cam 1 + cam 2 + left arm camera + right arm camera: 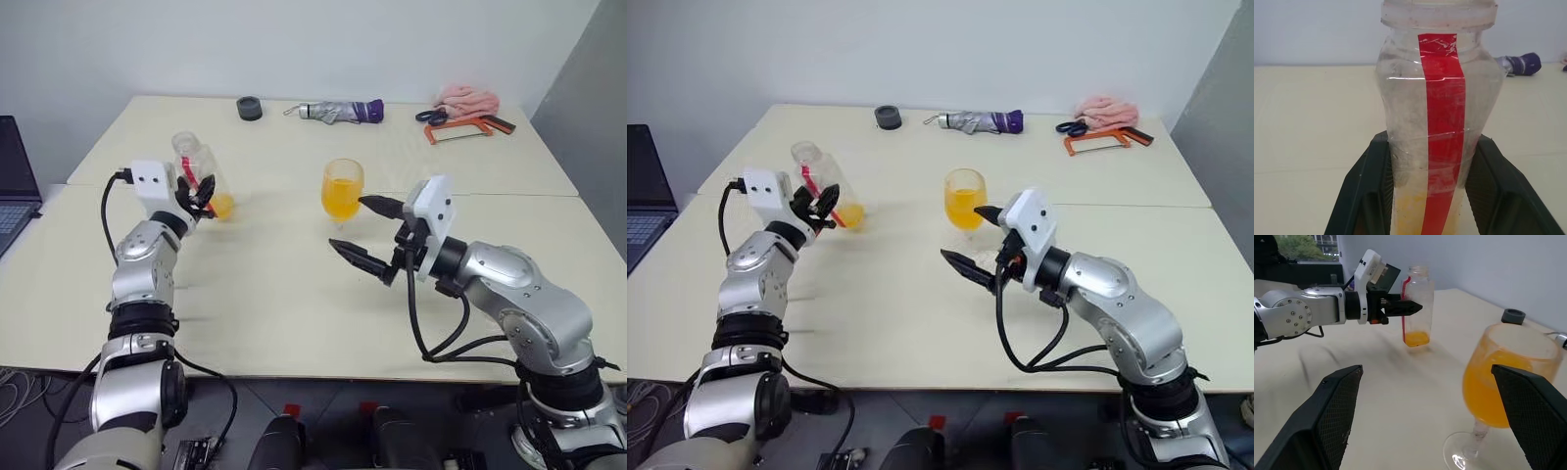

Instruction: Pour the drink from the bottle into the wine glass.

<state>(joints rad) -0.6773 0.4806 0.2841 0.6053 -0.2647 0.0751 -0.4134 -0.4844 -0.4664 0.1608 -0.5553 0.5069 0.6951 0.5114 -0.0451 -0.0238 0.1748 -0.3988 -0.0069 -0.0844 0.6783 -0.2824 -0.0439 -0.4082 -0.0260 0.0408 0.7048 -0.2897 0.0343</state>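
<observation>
Left gripper (201,199) jaws grasp the nearly empty bottle (199,174) at ten o'clock; right gripper (370,233) jaws released beside the wine glass (342,191) of orange drink (341,201).

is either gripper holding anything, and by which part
The left gripper holds the bottle by its lower body. The right gripper holds nothing; its jaws stand open beside the glass.
</observation>
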